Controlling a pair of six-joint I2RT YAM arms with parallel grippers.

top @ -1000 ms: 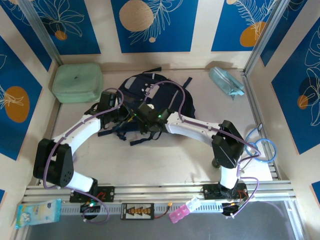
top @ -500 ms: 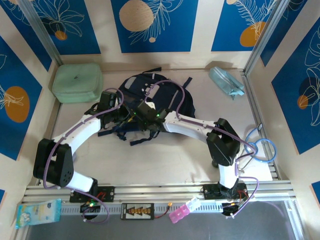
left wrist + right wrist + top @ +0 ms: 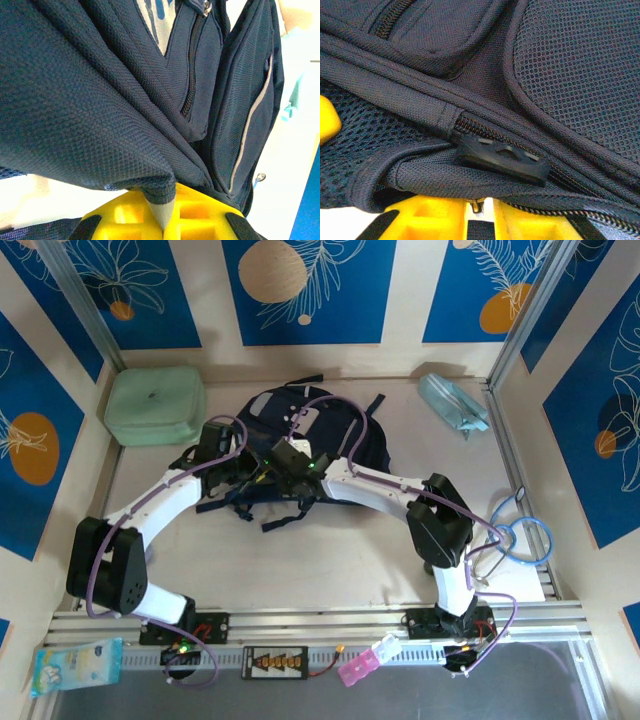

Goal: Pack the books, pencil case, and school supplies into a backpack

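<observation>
Navy backpack point(image 3: 270, 410) fabric is getting pinched shut in left tool point(image 3: 162, 216); right tool point(image 3: 480, 220) is nosing its zipper point(image 3: 470, 126), can't tell its grip, so I'd be pulling slowly.

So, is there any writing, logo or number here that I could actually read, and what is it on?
No text here can be read.
Patch on the backpack: blue marks, cut off by the frame edge and blurred; unreadable.
Pale-blue packet by the near rail: print too small to read.
</observation>
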